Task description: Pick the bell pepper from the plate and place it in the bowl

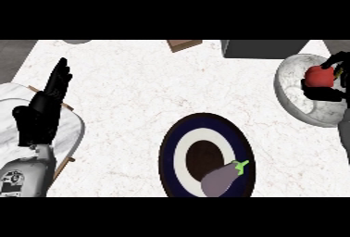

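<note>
White marbled counter (137, 92) fills the view, and the action sits at its right edge. At that edge the right hand (322, 94) is curled around the red bell pepper (318, 76), black fingers showing beneath and beside it, so the pepper is grasped rather than let go. Hand and pepper lie within the outline of the pale marbled bowl (294, 104); whether the pepper touches the bowl's floor or hangs just above it cannot be told from this steep angle. Judging by that, the placing step is in hand: the pick is done and only the release is left. The next move would call for the fingers to open so the pepper settles inside the rim, then for the hand to lift clear without dragging it out. Farther left, near the lower middle, the dark blue plate (171, 157) with its white ring carries only a purple eggplant (220, 179). At the far left the left hand (42, 111) rests open, fingers up, over a white marbled board (71, 134).
</note>
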Available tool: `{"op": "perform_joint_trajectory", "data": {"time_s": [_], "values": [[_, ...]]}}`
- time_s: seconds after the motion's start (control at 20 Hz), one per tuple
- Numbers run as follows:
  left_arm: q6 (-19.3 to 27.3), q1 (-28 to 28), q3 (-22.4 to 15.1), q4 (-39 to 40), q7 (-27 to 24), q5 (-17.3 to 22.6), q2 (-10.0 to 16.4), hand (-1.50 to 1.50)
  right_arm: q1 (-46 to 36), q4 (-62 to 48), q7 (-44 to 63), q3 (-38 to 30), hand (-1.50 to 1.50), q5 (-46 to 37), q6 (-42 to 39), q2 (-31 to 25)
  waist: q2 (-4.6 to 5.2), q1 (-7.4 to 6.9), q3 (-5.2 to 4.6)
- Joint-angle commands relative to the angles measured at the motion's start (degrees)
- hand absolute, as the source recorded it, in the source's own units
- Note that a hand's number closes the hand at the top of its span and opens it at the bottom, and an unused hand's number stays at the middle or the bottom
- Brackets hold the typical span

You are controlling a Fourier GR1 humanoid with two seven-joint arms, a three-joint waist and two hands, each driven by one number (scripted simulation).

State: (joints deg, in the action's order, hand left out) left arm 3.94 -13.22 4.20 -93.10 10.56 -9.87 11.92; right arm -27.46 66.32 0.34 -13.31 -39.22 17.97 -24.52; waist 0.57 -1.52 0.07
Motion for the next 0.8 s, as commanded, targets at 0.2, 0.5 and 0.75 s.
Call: {"op": "perform_joint_trajectory", "data": {"time_s": [0.2, 0.5, 0.75], "values": [[-0.1, -1.3, -0.2, 1.6, -1.1, 0.0, -0.8, 0.00, -12.8, -31.2, -13.8, -7.0, 1.50, 2.3, 7.4, -2.7, 0.32, -0.76, 0.08], [0.4, -1.4, -1.3, 2.4, -1.9, -1.2, -1.5, 0.00, -16.5, -41.8, -19.5, -11.7, -1.50, 8.3, -2.0, -5.6, 0.83, -1.62, 0.20], [1.8, -2.4, -2.0, 1.6, 0.4, -2.4, -2.6, 0.00, -17.7, -46.4, -29.6, -14.7, -1.50, 12.1, -5.8, -5.2, 0.69, -1.44, 0.23]]}}
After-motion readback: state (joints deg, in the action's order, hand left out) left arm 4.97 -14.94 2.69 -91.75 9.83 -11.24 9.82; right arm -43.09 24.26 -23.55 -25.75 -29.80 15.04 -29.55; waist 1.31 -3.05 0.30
